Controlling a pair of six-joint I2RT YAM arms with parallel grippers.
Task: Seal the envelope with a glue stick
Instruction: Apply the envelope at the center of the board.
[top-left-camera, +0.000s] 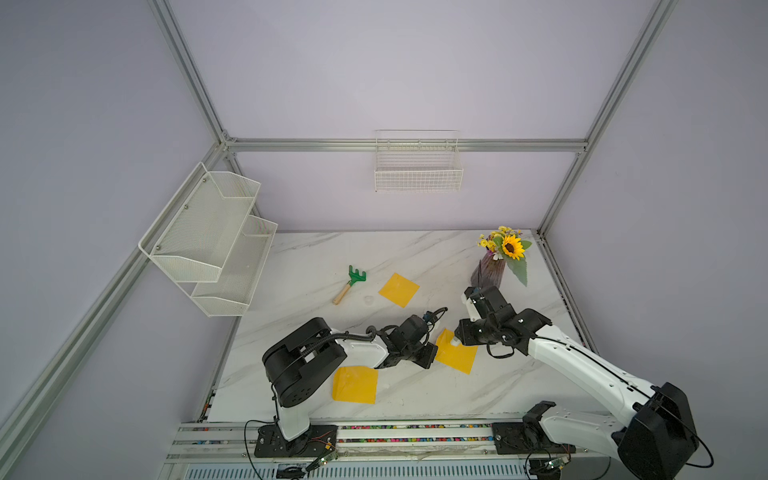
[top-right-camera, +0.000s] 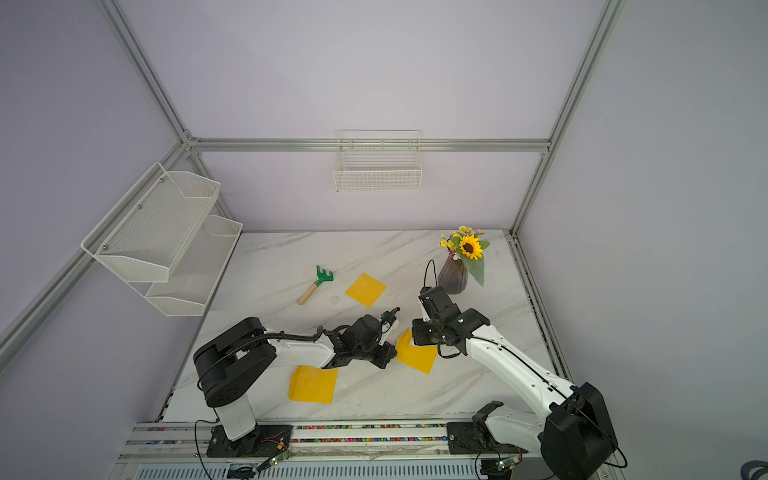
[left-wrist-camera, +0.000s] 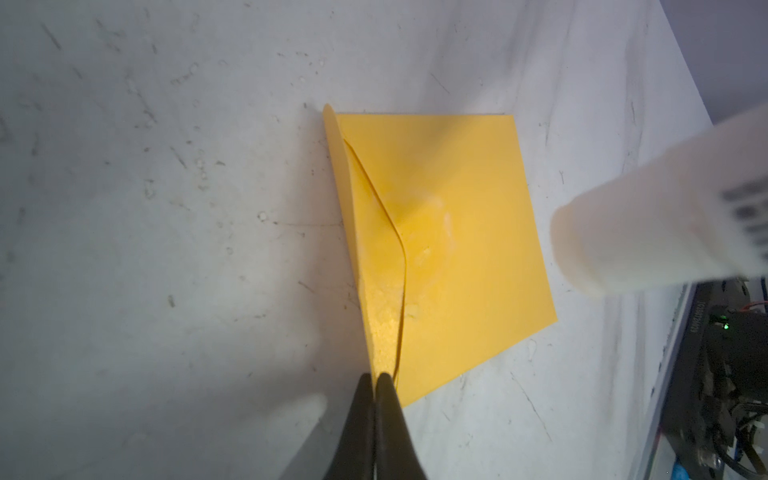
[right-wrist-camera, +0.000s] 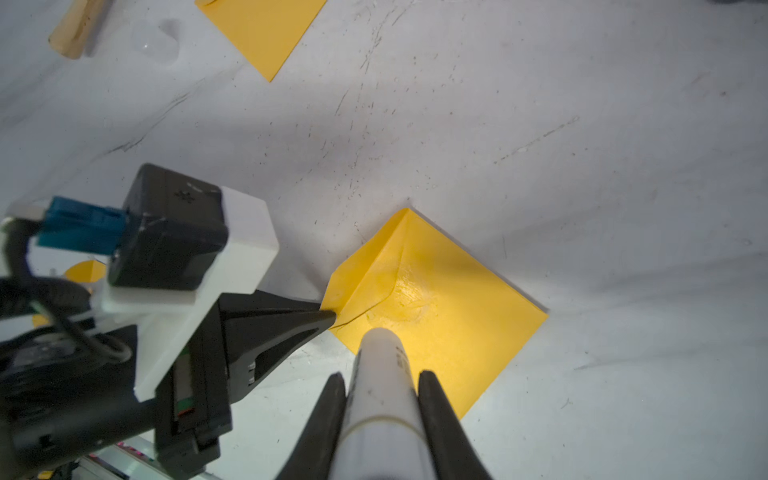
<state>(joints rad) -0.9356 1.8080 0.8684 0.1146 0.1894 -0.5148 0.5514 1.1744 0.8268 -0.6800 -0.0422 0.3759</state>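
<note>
So the left gripper (left-wrist-camera: 376, 377) is pinched tight on the flap corner of the yellow envelope (left-wrist-camera: 465, 257), with the flap standing partly up off the marble table (left-wrist-camera: 166, 208); the right gripper (right-wrist-camera: 381, 376) is clamped around the glue stick (right-wrist-camera: 382, 399), and the tube pokes out past the fingers with its end over the envelope's near edge; can't tell if it actually touches the paper; there's a shiny smeared patch right beside the flap; the envelope sits between the two arms; two spare envelopes (top-left-camera: 399, 289) (top-left-camera: 355, 384) and a toy rake (top-left-camera: 351, 284) lie well apart from it.
</note>
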